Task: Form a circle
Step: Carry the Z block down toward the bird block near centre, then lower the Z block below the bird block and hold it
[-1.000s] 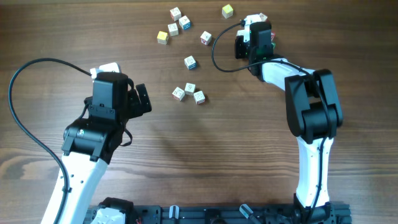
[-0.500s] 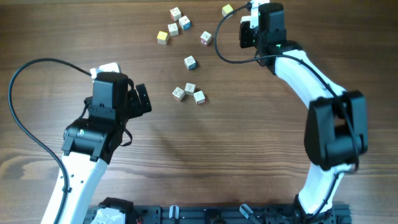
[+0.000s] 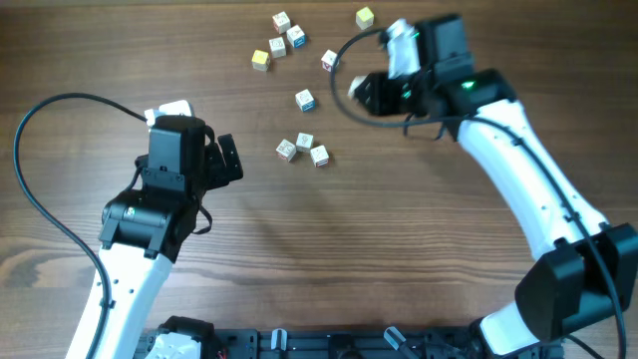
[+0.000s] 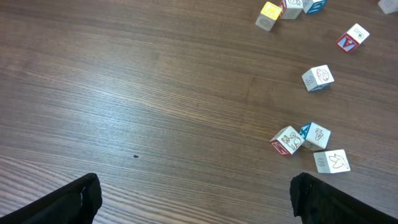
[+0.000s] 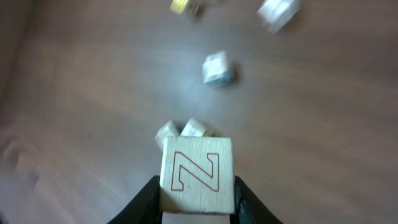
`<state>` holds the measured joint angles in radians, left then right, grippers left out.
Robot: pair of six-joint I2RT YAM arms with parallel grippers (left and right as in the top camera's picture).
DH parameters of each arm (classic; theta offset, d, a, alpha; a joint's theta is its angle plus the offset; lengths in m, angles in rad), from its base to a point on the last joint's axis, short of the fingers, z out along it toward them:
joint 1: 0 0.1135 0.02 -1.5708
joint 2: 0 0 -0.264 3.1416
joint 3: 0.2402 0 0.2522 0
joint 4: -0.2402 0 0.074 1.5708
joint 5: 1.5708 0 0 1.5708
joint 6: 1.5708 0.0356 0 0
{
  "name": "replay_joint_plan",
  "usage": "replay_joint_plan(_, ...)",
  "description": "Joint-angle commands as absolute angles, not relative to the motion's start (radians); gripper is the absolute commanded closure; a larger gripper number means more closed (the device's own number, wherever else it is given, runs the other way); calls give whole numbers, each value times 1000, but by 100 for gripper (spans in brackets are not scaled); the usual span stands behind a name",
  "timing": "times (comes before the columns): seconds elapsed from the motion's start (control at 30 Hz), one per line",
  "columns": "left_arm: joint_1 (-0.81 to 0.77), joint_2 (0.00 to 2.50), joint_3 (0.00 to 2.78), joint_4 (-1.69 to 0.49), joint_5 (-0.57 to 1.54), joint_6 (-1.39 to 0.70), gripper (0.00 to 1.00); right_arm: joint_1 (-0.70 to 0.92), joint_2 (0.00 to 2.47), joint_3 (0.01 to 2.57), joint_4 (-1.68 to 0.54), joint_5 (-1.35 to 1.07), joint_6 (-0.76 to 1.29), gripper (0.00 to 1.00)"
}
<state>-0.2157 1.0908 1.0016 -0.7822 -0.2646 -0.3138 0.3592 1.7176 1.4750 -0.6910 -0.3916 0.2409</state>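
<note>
Table (image 3: 399,259): brown wood with darker grain running lengthwise. N cube (image 5: 197,171): pale bare wood, its letter drawn in thin red outline. Cluster of three (image 4: 314,138): white faces bore fine line drawings, with one blue side and one red edge. Yellow cube (image 4: 270,15): yellow top. Red-and-white cube (image 4: 352,38): red marking on white. Arms (image 3: 528,189): white links, black joints. Cable (image 3: 25,189): black.
</note>
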Motion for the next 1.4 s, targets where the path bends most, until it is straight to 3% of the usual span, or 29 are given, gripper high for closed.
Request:
replay_joint_plan(0.0,-211,1093,1001,-779,-274,-326,0,469,1728,1444,-735,-328,266,80)
replay_joint_plan(0.23,-211,1093,1001,-743,-278,-321,0,585,1728,1320,-645,-304,324,81)
replay_joint_plan(0.37,-177,1092,1002,-781,-451,-400,0,636,1728,1237,-542,-303,342,81)
replay_joint_plan(0.43,-89,1092,1002,-836,-440,-462,0,661,1729,1205,-505,-303,340,81)
replay_joint_plan(0.57,150,1092,1002,-870,-215,-464,0,703,1729,1127,-381,-250,341,81)
replay_joint_plan(0.73,307,1093,1002,-881,-93,-465,0,717,1733,1011,-210,-233,353,81)
replay_joint_plan(0.97,315,1093,1002,-881,-94,-464,0,717,1744,953,-119,-180,480,81)
replay_joint_plan(1.37,315,1093,1002,-881,-94,-464,0,723,1837,953,-105,-104,386,82)
